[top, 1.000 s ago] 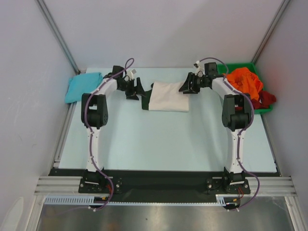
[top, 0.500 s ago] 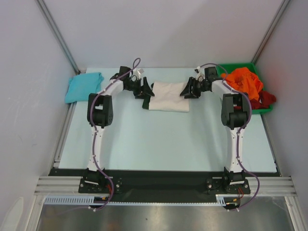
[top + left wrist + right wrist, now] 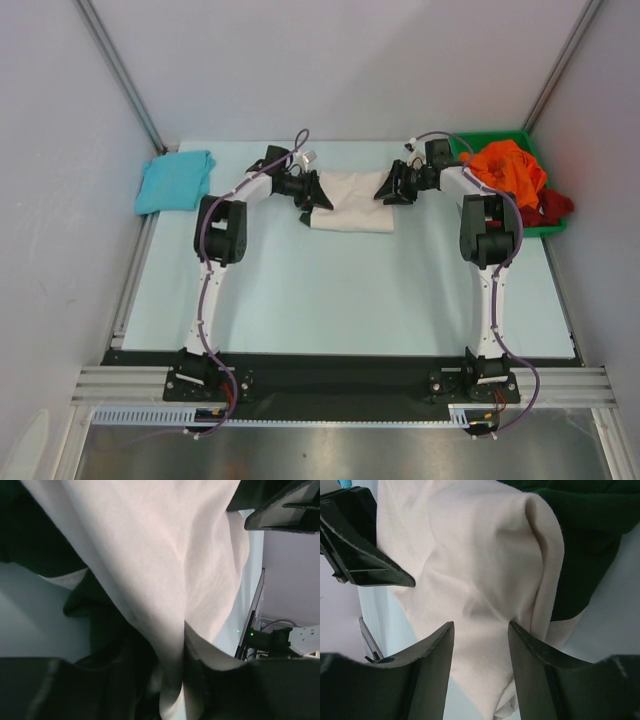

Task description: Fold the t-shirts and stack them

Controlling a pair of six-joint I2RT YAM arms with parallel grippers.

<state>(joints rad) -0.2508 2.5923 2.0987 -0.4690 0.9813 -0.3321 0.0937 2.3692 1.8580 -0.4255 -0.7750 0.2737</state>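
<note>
A folded cream t-shirt (image 3: 352, 204) with dark green sleeves lies at the table's far middle. My left gripper (image 3: 314, 196) sits at its left edge, and the left wrist view shows a fold of the cream t-shirt (image 3: 165, 580) pinched in my left gripper (image 3: 182, 652). My right gripper (image 3: 388, 189) is at the shirt's right edge. In the right wrist view its jaws (image 3: 481, 630) stand open over the cream t-shirt (image 3: 470, 570), with cloth lying between them. A teal t-shirt (image 3: 175, 180) lies at the far left. Orange (image 3: 508, 168) and dark red (image 3: 550, 208) t-shirts fill the bin.
A green plastic bin (image 3: 478, 141) stands at the far right corner behind the right arm. A dark green sleeve (image 3: 585, 535) pokes out beside the cream fold. Grey walls close in the table on three sides. The opposite gripper's fingers (image 3: 360, 555) show in the right wrist view.
My left gripper has moved right from beside the shirt onto its left edge and closed on the cloth. The right gripper has barely shifted.
</note>
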